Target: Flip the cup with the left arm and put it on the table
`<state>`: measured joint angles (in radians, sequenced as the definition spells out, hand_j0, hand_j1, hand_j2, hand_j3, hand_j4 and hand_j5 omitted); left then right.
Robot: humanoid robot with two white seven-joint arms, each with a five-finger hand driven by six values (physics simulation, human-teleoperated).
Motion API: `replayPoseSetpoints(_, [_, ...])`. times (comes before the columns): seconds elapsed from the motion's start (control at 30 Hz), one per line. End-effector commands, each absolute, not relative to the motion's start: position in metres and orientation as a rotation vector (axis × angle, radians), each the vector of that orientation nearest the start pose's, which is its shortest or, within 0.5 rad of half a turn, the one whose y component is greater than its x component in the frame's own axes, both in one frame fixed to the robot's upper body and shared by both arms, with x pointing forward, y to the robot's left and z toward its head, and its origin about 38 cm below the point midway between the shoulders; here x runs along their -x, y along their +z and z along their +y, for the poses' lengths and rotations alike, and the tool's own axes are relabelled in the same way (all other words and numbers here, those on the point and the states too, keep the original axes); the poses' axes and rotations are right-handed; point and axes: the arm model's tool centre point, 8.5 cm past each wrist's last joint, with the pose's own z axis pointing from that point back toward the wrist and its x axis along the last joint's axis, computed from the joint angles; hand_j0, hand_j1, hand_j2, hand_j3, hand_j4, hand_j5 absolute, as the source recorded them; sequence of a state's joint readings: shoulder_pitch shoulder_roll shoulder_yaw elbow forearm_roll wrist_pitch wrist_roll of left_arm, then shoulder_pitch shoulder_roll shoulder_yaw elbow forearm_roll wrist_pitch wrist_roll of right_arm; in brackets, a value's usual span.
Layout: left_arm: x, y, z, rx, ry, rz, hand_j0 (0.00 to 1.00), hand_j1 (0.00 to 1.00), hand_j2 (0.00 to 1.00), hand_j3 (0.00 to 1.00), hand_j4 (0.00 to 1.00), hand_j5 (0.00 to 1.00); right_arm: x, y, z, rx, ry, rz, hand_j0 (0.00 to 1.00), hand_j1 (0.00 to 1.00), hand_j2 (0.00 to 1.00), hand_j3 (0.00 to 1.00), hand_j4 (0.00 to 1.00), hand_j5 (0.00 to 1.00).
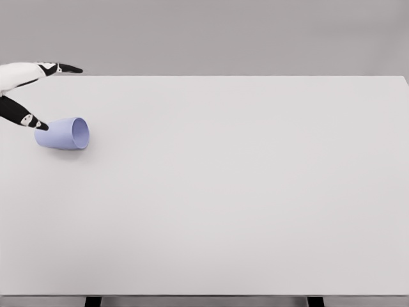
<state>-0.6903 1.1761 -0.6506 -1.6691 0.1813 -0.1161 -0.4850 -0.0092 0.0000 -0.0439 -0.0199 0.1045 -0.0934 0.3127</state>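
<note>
A pale lavender cup point(62, 133) lies on its side on the white table point(243, 192) near the left edge, its mouth facing right. My left hand point(54, 96) comes in from the left edge with its fingers spread apart. One fingertip point(42, 126) touches or nearly touches the cup's base end, while another finger point(67, 68) stretches out well above and behind the cup. Nothing is held. The right arm does not show.
The table's far edge runs across the picture at about a quarter of the way down, with a grey wall behind. Two dark table legs point(93, 300) show below the front edge.
</note>
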Motion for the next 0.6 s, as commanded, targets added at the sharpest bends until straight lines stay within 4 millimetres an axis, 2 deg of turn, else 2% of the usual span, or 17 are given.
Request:
replayPoseSetpoints(0.0, [-0.41,0.302,0.38,-0.352,-1.352,-1.239,1.0,1.0,1.0,1.0,1.0,1.0,-0.02,-0.26,-0.245,-0.226,0.083,-0.107,1.0,1.0,1.0,1.0,1.0,1.0])
replayPoseSetpoints(0.03, [-0.412,0.298,0.38,-0.399,-1.289,-1.234,1.0,1.0,1.0,1.0,1.0,1.0,-0.02,-0.26,-0.245,-0.226,0.083,-0.107,1.0,1.0,1.0,1.0,1.0,1.0])
replayPoseSetpoints(0.13, [-0.411,0.289,0.377,-0.419,-1.25,-1.187,1.0,1.0,1.0,1.0,1.0,1.0,-0.02,-0.26,-0.245,-0.226,0.084,-0.107,1.0,1.0,1.0,1.0,1.0,1.0])
replayPoseSetpoints(0.23, [-0.41,0.272,0.373,-0.441,-1.315,-1.143,1.0,1.0,1.0,1.0,1.0,1.0,-0.02,-0.26,-0.245,-0.226,0.083,-0.107,1.0,1.0,1.0,1.0,1.0,1.0])
replayPoseSetpoints(0.3, [-0.412,0.255,0.361,-0.5,-1.399,-1.107,1.0,1.0,1.0,1.0,1.0,1.0,-0.02,-0.26,-0.245,-0.226,0.083,-0.107,1.0,1.0,1.0,1.0,1.0,1.0])
replayPoseSetpoints(0.37, [-0.414,0.248,0.356,-0.529,-1.428,-1.093,1.0,1.0,1.0,1.0,1.0,1.0,-0.02,-0.26,-0.245,-0.226,0.084,-0.107,1.0,1.0,1.0,1.0,1.0,1.0])
replayPoseSetpoints(0.57, [-0.414,0.24,0.358,-0.591,-1.47,-1.069,1.0,1.0,1.0,1.0,1.0,1.0,-0.02,-0.26,-0.245,-0.226,0.084,-0.107,1.0,1.0,1.0,1.0,1.0,1.0])
